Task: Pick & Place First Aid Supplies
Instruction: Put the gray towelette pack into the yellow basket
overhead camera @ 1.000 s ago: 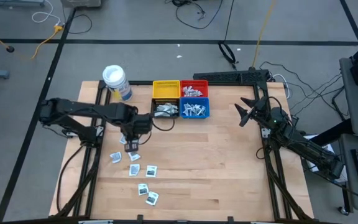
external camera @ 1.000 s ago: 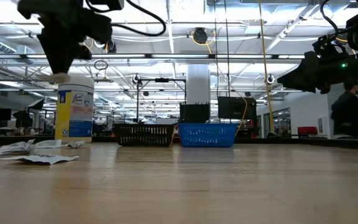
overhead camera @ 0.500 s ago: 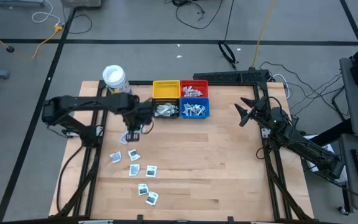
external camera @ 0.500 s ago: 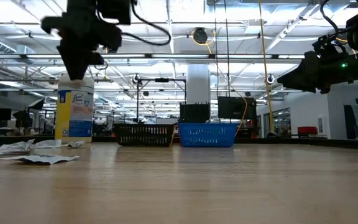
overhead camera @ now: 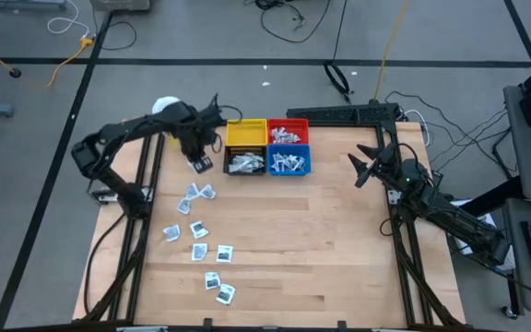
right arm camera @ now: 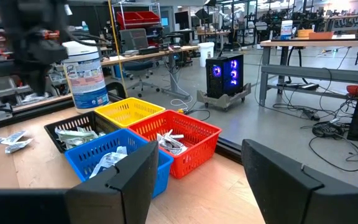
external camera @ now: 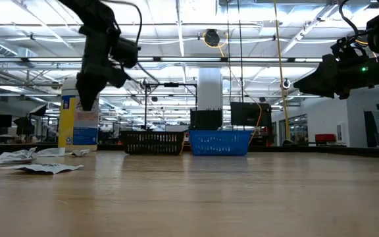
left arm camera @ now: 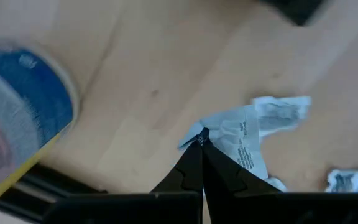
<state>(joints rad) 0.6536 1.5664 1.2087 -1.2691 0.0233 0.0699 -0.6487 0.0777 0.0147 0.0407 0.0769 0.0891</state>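
The wooden tabletop (overhead camera: 321, 249) carries everything. At its far edge stand four small square bins in a block: the yellow bin (overhead camera: 246, 133) and red bin (overhead camera: 288, 132) behind, the black bin (overhead camera: 244, 163) and blue bin (overhead camera: 289, 161) in front. The red, black and blue bins hold white packets; the yellow one is empty. Just beside the yellow bin, on the left arm's side, stands a white-lidded round jar (overhead camera: 165, 108) with a blue and yellow label, partly covered from above by the left arm.

The first aid supplies (overhead camera: 199, 251) still loose lie scattered on the tabletop in front of the jar and the black bin, in a loose trail running toward the near edge; two crumpled ones (overhead camera: 197, 194) lie nearest the bins.

The left gripper (overhead camera: 199, 155) hangs above the tabletop, between the jar and the black bin, near the bin's outer corner. Its fingers (left arm camera: 191, 171) are pressed together at the tips, pinching a white packet (left arm camera: 244, 140) by one edge, so that the packet hangs clear of the wood.

The right gripper (overhead camera: 365, 168) waits well apart, raised near the tabletop's right edge, its fingers (right arm camera: 120, 180) spread wide and holding nothing, pointing toward the bins.
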